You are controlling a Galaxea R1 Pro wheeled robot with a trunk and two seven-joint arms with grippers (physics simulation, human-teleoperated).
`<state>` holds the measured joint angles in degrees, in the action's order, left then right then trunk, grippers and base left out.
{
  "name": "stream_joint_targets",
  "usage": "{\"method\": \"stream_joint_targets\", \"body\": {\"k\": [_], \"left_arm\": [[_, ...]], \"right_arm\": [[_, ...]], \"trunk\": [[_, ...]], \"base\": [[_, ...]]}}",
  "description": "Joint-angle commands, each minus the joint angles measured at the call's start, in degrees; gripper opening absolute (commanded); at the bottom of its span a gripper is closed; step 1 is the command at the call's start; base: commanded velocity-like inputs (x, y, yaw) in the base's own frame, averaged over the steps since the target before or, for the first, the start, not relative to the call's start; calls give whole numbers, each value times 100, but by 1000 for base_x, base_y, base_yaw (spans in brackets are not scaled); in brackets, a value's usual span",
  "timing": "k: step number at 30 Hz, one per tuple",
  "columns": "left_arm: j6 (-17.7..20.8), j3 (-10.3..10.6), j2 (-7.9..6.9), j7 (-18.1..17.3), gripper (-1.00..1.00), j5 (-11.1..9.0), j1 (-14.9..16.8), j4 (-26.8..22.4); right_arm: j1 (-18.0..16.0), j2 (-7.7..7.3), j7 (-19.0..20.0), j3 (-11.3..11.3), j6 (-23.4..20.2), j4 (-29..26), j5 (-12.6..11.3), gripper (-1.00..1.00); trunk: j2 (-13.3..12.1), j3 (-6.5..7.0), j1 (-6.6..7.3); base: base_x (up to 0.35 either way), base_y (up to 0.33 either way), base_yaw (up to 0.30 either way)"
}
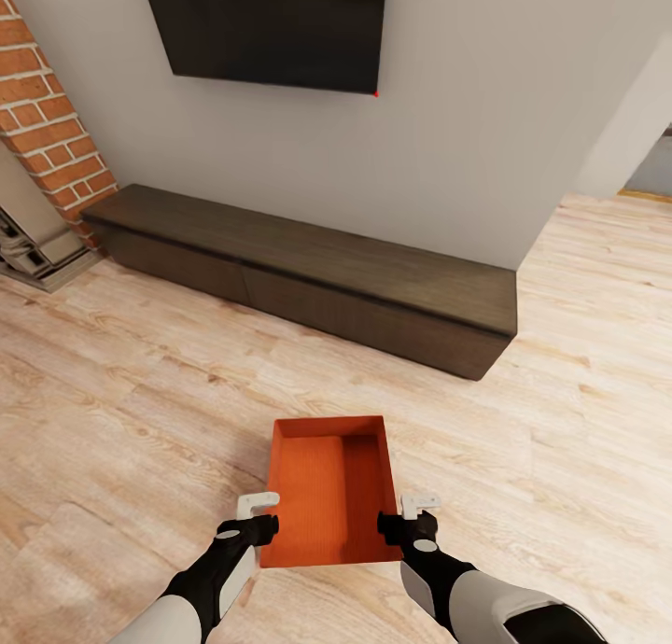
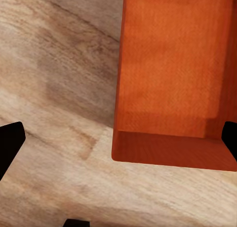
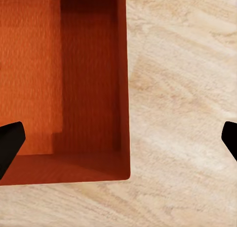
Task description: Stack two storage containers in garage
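One orange-red storage container [image 1: 327, 495] stands open-topped on the light wood plank floor of the living room, its flat bottom showing. My left gripper [image 1: 259, 518] hovers open over the container's near left corner; in the left wrist view the container wall [image 2: 118, 89] runs between the spread black fingertips [image 2: 10, 148]. My right gripper [image 1: 411, 516] hovers open over the near right corner, and the container's right wall [image 3: 123, 89] lies between its fingertips [image 3: 10, 143]. Nothing is gripped. The garage is out of view.
A long low dark bench [image 1: 308, 275] runs along the white wall beyond the container, under a black wall TV [image 1: 271, 23]. A red brick fireplace [image 1: 42, 112] stands at the far left. An opening [image 1: 653, 173] shows at the far right. Wood floor surrounds the container.
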<state>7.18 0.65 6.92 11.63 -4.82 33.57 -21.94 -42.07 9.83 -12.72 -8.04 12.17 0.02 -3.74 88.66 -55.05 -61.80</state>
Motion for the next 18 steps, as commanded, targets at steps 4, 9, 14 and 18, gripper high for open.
{"method": "stream_joint_targets", "body": {"k": [4, 9, 14, 18], "left_arm": [[29, 6, -4, 24, 100, -56, 0, -12], [30, 5, -7, 24, 100, -68, -1, -12], [29, 10, -7, 19, 100, -47, 0, -12], [29, 13, -14, 16, 100, -38, -1, -13]], "right_arm": [[-3, -14, -16, -48, 15, 7, -39, 100], [-3, -28, -11, -62, 135, -5, -28, 100], [-5, -50, -4, -77, 218, -72, -27, 100], [-4, -46, -2, -97, 230, -177, -9, 100]], "trunk": [[164, -76, -88], [364, -166, -198], [565, -255, -308], [725, -327, -396]], "base": [[0, 0, 0], [0, 0, 0], [0, 0, 0], [0, 0, 0]]}}
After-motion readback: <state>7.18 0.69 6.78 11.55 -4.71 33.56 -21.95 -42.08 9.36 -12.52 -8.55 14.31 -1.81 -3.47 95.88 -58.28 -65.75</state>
